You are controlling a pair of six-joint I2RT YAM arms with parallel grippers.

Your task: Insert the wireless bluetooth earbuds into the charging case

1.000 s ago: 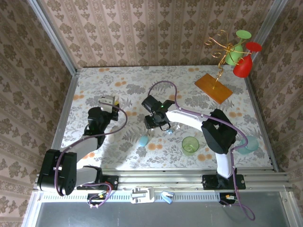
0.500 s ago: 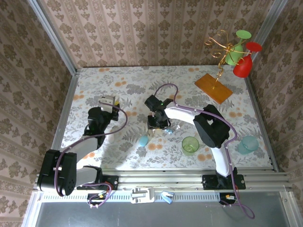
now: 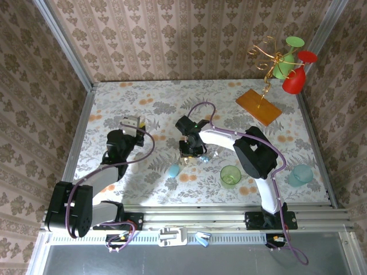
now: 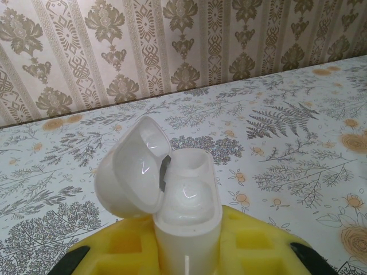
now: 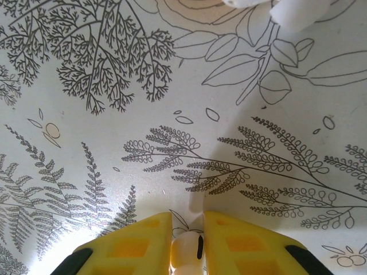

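The left tool (image 4: 186, 258) grasps a glossy white rounded charging case (image 4: 189, 200), lid (image 4: 129, 172) open toward 10 o'clock. The right tool (image 5: 187, 238) clenches a tiny smooth earbud (image 5: 184, 255) at 6 o'clock, over the flowered counter (image 5: 172, 114)

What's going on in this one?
The left gripper is shut on a white charging case, whose lid is flipped open. The case looks empty inside. The right gripper is down at the floral tablecloth with a small white earbud pinched between its fingers. So one earbud is in the grip, and none is in the case yet.
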